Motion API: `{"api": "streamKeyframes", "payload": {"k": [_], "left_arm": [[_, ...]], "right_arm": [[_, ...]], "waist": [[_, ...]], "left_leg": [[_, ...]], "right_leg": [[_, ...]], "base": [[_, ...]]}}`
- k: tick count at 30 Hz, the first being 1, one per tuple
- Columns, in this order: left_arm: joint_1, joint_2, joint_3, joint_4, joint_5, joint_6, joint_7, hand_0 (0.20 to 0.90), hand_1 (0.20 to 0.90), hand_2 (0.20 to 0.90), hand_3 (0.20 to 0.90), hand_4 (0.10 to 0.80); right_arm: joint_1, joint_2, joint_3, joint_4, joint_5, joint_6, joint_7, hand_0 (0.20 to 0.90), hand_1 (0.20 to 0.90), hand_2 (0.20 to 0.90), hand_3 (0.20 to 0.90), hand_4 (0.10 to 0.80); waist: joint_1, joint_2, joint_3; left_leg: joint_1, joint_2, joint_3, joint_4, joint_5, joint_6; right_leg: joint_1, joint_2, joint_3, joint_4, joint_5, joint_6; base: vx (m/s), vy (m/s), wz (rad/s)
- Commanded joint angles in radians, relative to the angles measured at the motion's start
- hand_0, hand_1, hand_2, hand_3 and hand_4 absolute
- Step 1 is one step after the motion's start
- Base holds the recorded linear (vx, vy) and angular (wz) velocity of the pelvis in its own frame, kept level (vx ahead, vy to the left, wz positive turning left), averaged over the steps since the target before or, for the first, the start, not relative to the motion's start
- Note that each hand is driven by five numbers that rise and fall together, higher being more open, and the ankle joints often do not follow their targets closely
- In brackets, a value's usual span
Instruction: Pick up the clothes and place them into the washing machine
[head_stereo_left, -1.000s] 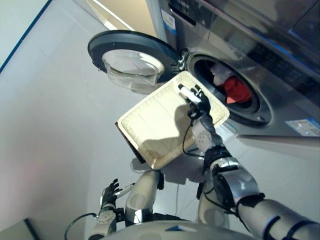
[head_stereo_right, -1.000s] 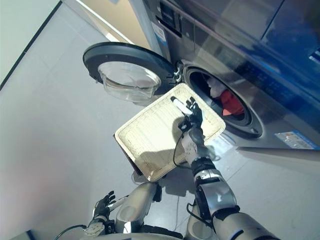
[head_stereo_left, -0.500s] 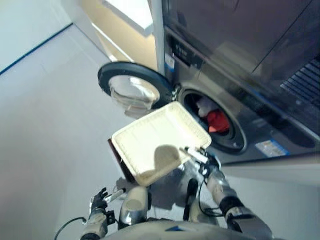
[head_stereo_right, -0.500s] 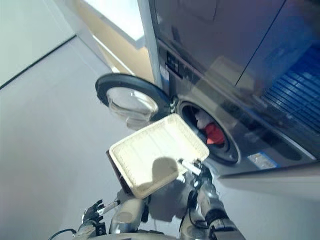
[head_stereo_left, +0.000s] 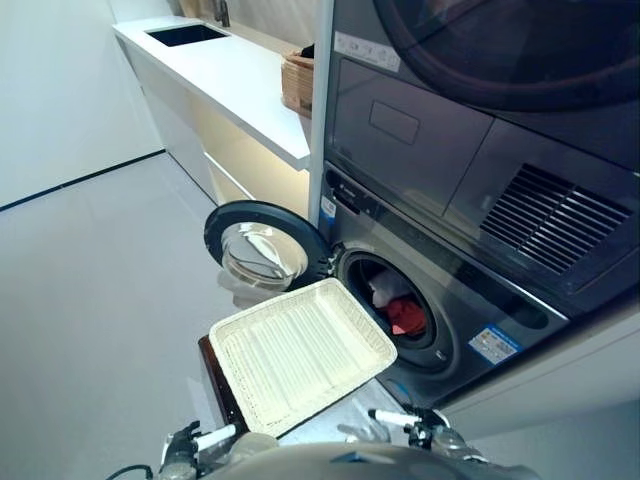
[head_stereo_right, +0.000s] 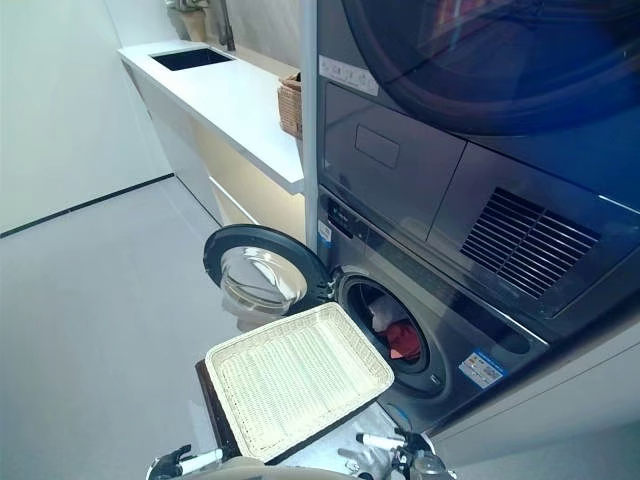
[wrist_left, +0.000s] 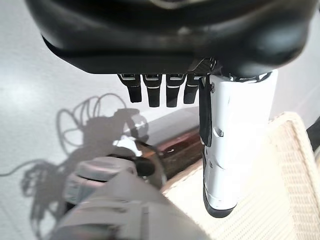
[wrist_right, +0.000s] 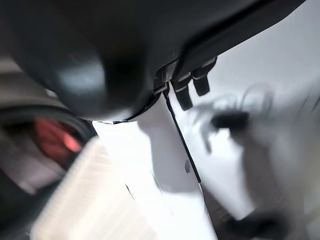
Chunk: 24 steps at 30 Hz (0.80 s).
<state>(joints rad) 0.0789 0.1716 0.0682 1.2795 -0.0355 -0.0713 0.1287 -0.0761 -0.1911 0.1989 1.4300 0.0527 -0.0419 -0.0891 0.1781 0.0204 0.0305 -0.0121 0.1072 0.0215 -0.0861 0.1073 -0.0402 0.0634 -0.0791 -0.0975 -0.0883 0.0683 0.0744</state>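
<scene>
The shallow wicker basket (head_stereo_left: 300, 350) lies empty on the low dark brown box (head_stereo_left: 213, 372) in front of the washing machine (head_stereo_left: 470, 300). The round door (head_stereo_left: 262, 250) stands open. Red clothes (head_stereo_left: 405, 315) and a white piece (head_stereo_left: 380, 290) lie inside the drum. My right hand (head_stereo_left: 422, 428) is low, near the basket's near corner, open and empty, with its white thumb straight. My left hand (head_stereo_left: 188, 441) hangs low on the left, open and empty. The left wrist view shows the basket's rim (wrist_left: 285, 195) past the thumb. The right wrist view shows the red clothes (wrist_right: 50, 137) blurred.
A white counter (head_stereo_left: 235, 75) with a dark sink runs along the wall left of the machine, with a small wicker box (head_stereo_left: 297, 85) on its end. A second machine (head_stereo_left: 480, 120) is stacked above. Grey floor (head_stereo_left: 100, 280) spreads to the left.
The camera has tilted up, so the whole picture has shifted. My right hand has drawn back from over the basket toward my body. The basket stays on the box.
</scene>
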Motion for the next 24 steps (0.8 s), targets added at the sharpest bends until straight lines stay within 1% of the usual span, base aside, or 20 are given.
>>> {"api": "streamKeyframes", "payload": {"k": [1, 5, 11, 17, 24], "left_arm": [[-0.041, -0.007, -0.018, 0.040, 0.017, -0.028, -0.014, 0.900, 0.900, 0.900, 0.900, 0.800], [-0.032, -0.005, -0.023, 0.056, 0.017, -0.030, -0.037, 0.900, 0.900, 0.900, 0.900, 0.800], [-0.033, -0.001, -0.033, 0.064, 0.015, -0.028, -0.036, 0.900, 0.900, 0.900, 0.900, 0.800], [-0.038, -0.029, -0.020, 0.105, -0.008, -0.016, -0.053, 0.900, 0.900, 0.900, 0.900, 0.800], [-0.033, -0.031, -0.026, 0.101, -0.005, -0.014, -0.057, 0.900, 0.900, 0.900, 0.900, 0.800]], "right_arm": [[-0.033, -0.095, -0.018, 0.009, -0.065, -0.022, -0.032, 0.900, 0.900, 0.900, 0.900, 0.800], [-0.036, -0.090, -0.011, 0.007, -0.060, -0.020, -0.027, 0.900, 0.900, 0.900, 0.900, 0.800], [-0.045, -0.075, -0.006, -0.017, -0.046, -0.019, -0.023, 0.900, 0.900, 0.900, 0.900, 0.800], [-0.052, -0.070, 0.006, 0.014, -0.051, -0.015, -0.016, 0.900, 0.900, 0.900, 0.900, 0.800], [-0.052, -0.085, 0.001, 0.044, -0.052, -0.012, -0.021, 0.900, 0.900, 0.900, 0.900, 0.800]], "waist": [[0.014, 0.044, -0.020], [0.015, 0.047, -0.032], [0.017, 0.047, -0.036], [0.016, 0.053, -0.046], [0.015, 0.060, -0.056]], "left_leg": [[0.049, 0.046, -0.024, 0.000, 0.013, -0.034], [0.062, 0.048, -0.028, 0.006, 0.008, -0.032], [0.069, 0.052, -0.032, 0.006, 0.001, -0.030], [0.065, 0.054, -0.036, 0.001, -0.004, -0.033], [0.060, 0.052, -0.039, -0.001, -0.006, -0.037]], "right_leg": [[0.054, -0.035, 0.014, 0.001, 0.004, -0.037], [0.073, -0.037, 0.014, 0.001, 0.006, -0.036], [0.082, -0.034, 0.016, 0.001, 0.001, -0.039], [0.080, -0.033, 0.015, 0.001, -0.005, -0.039], [0.077, -0.038, 0.008, 0.001, -0.005, -0.037]], "base": [[0.009, -0.002, 0.12], [0.008, -0.022, 0.01], [-0.001, -0.015, 0.05], [-0.004, 0.006, 0.12], [-0.004, 0.007, 0.05]]}}
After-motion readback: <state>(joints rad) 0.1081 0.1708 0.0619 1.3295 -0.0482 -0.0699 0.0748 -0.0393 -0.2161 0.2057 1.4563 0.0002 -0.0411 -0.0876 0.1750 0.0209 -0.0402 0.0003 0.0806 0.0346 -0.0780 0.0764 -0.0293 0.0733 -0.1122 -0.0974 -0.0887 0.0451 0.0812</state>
